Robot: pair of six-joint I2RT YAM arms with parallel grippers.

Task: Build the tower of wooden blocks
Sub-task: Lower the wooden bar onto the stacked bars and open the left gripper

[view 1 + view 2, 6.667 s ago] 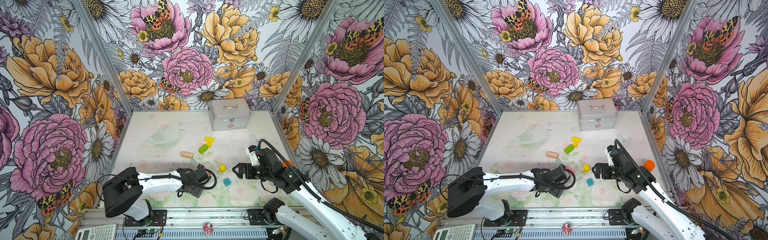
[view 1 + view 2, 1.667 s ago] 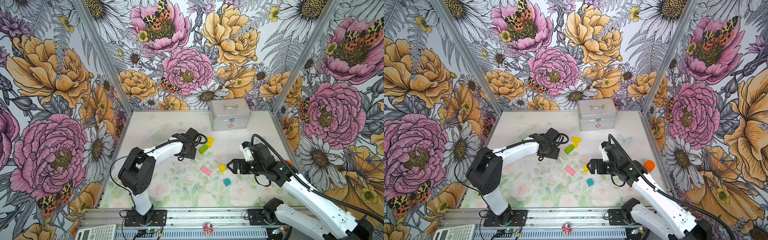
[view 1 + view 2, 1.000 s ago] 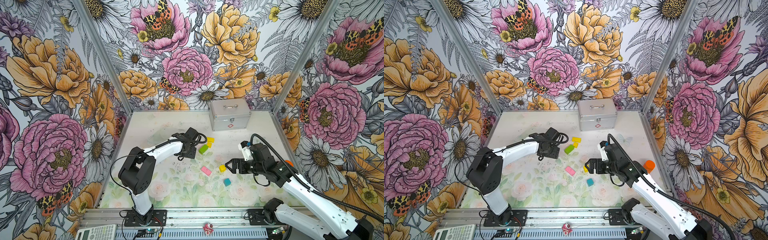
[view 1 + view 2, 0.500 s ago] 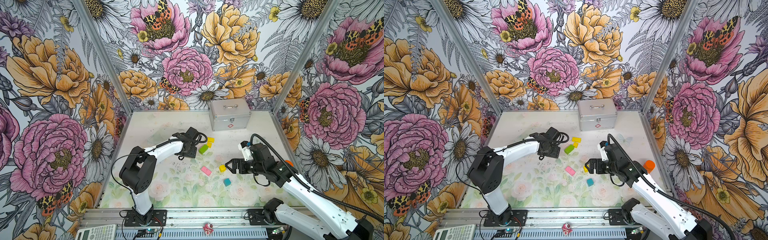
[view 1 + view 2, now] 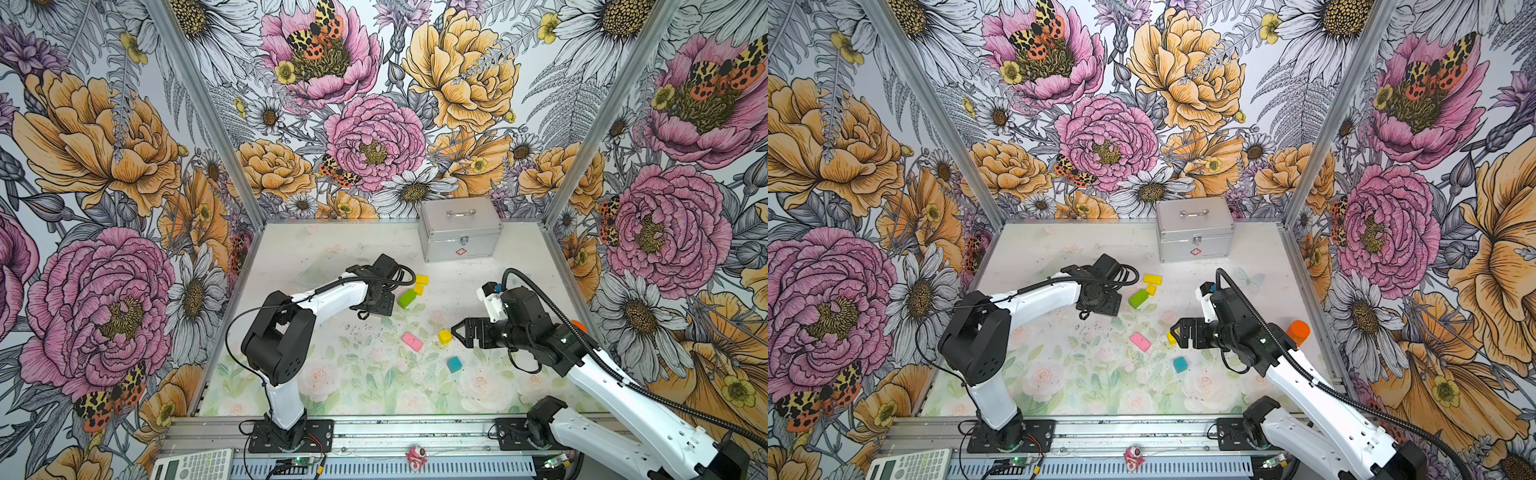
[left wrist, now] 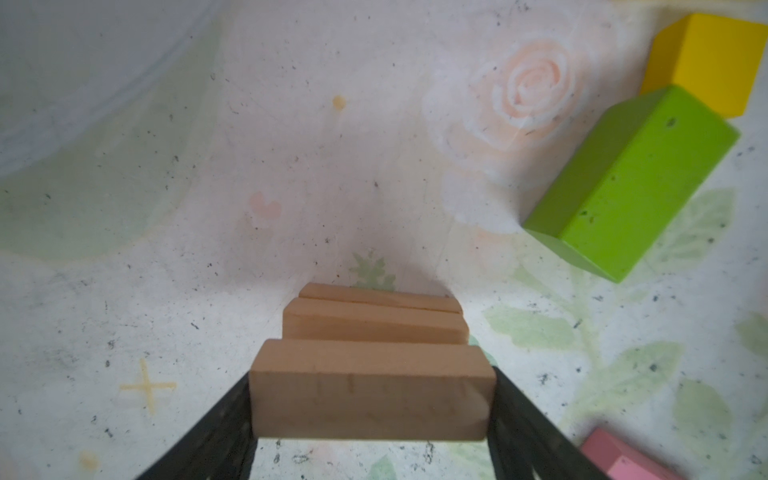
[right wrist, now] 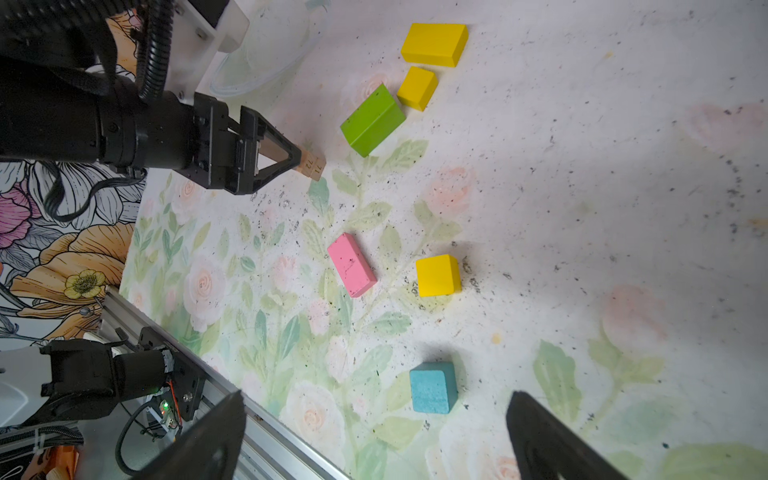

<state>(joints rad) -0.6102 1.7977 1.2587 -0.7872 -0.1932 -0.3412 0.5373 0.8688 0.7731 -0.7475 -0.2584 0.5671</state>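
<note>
Tan bar [image 6: 372, 390] sits clamped in my left gripper [image 7: 293, 158], arm stretched low over the table [image 5: 332, 249]; my right gripper [image 5: 458, 333] hangs spread wide beside a yellow cube [image 5: 444, 336].

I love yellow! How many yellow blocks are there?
3: the yellow slab farthest back, one yellow cube just before it by the green bar, a second yellow cube beside the pink slab. The left arm may hide more.

Light: bright, even, diffuse; both top views sharp. Shadows: faint, soft-edged; one grey patch beside the green bar [image 6: 627, 183]. Blur: my left wrist view soft, most on the tan bars [image 6: 372, 390] near the green bar.
</note>
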